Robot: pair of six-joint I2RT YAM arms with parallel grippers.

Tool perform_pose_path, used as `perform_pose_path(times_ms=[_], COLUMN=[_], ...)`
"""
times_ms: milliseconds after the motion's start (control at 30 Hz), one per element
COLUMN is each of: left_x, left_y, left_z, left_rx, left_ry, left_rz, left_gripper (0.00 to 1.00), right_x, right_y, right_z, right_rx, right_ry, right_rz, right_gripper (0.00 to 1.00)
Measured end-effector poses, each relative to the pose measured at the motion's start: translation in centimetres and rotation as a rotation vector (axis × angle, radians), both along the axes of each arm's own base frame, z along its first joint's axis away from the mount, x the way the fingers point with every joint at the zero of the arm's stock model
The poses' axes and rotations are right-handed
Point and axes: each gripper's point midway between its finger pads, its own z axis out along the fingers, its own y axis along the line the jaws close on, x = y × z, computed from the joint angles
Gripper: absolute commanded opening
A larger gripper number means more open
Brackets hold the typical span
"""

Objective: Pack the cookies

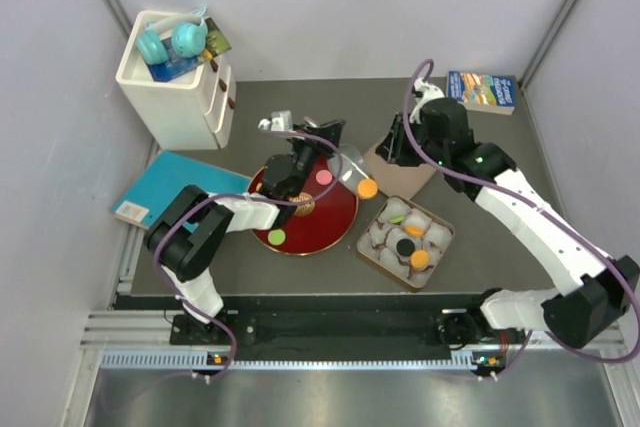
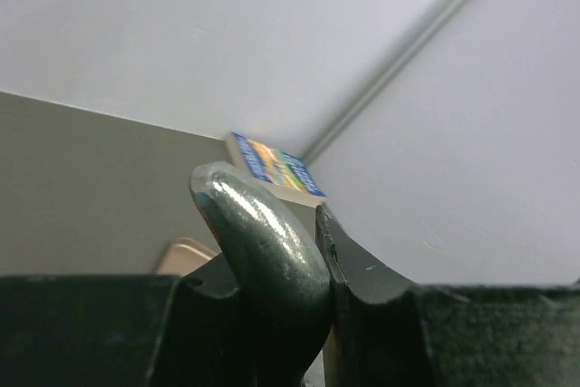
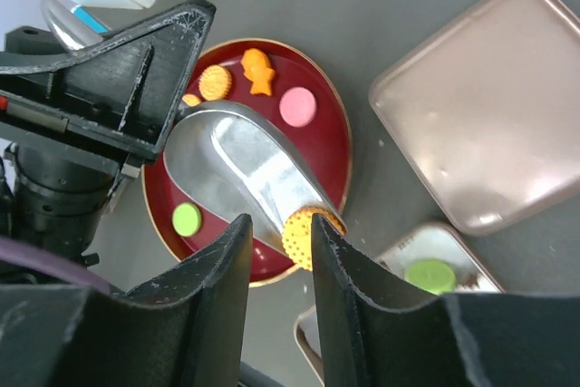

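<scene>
The scoop (image 3: 240, 165) – polished metal, mirror-glossy, smooth. Plate (image 3: 331, 147) – dark-red lacquer look, glossy, w/ gilt rim. Orange cookie (image 3: 302, 233) at scoop tip: dimpled, rough. Pink cookie (image 3: 297, 107): smooth, matt. Tin lid (image 3: 480, 106): satin metal. Worktop (image 3: 362, 6): matt grey.

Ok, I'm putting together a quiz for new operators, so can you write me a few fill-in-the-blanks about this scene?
The cookie on the scoop held by the left gripper is ___.
The plate is dark ___.
The orange cookie nearest the pink cookie is shaped like a ___.
Missing words: orange; red; fish.
</scene>
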Motion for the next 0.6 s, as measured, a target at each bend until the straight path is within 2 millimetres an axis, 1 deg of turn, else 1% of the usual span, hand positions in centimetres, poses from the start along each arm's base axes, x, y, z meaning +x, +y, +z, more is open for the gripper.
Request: perform_pose_path(times_ms=[100, 200, 300, 500, 600], left_x=[-1.4, -2.5, -3.2, -3.9, -3.9], left_y=[-3.0, -5.8, -8.1, -13.1, -15.0], left_z=[1.2, 1.5, 0.6, -1.2, -2.0], left_rx=[-0.001, 0.008, 0.036, 0.079, 0.089], left_ry=[-0.031, -0.043, -0.036, -0.022, -0.018], left_rz=[-0.060, -0.109, -0.146, -0.212, -0.233], left_gripper=[0.00, 0.00, 0.00, 0.00, 0.00], right_x=[-1.3, -2.6, -3.6, -5.3, -5.8], right_y=[-1.5, -2.7, -3.6, -5.2, -5.6], right_z=[0.3, 0.9, 1.9, 3.9, 4.2], right_rx=[-0.015, -0.022, -0.021, -0.010, -0.013], right_ry=[-0.007, -0.019, -0.042, -0.095, -0.102], right_rz=[-0.026, -0.041, -0.052, -0.070, -0.073], right_gripper=[0.34, 0.34, 0.34, 0.35, 0.35])
